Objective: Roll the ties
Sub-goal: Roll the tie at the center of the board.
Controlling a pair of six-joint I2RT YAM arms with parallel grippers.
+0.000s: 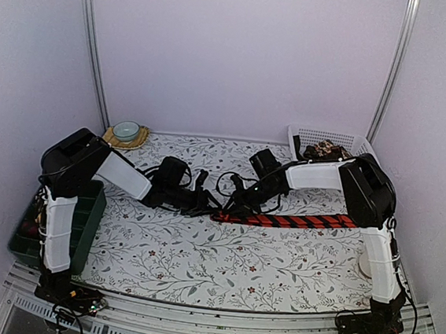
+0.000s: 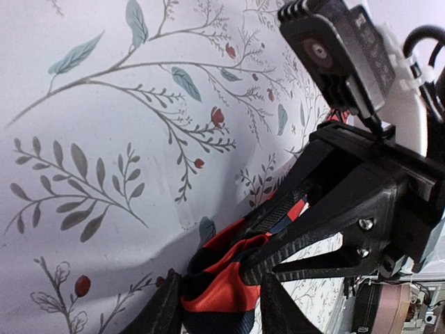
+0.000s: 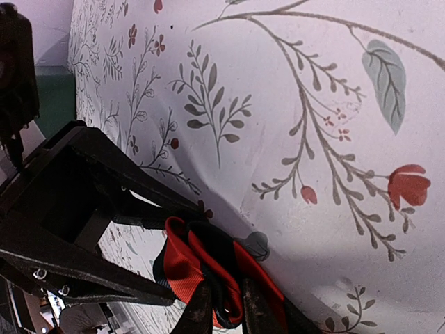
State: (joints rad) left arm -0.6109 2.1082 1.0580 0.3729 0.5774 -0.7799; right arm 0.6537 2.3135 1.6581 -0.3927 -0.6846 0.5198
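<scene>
A red tie with black diagonal stripes lies flat across the middle of the floral cloth, and its left end is rolled into a small coil. My left gripper has a finger on each side of that coil, which fills the gap between them. My right gripper meets it from the opposite side, shut narrowly on a fold of the coil. In the top view the left gripper and the right gripper touch nose to nose at the tie's left end. More ties lie heaped in the white basket.
The white basket stands at the back right. A dark green bin sits by the left arm's base. A small bowl on a woven coaster is at the back left. The cloth lies flat around the coil.
</scene>
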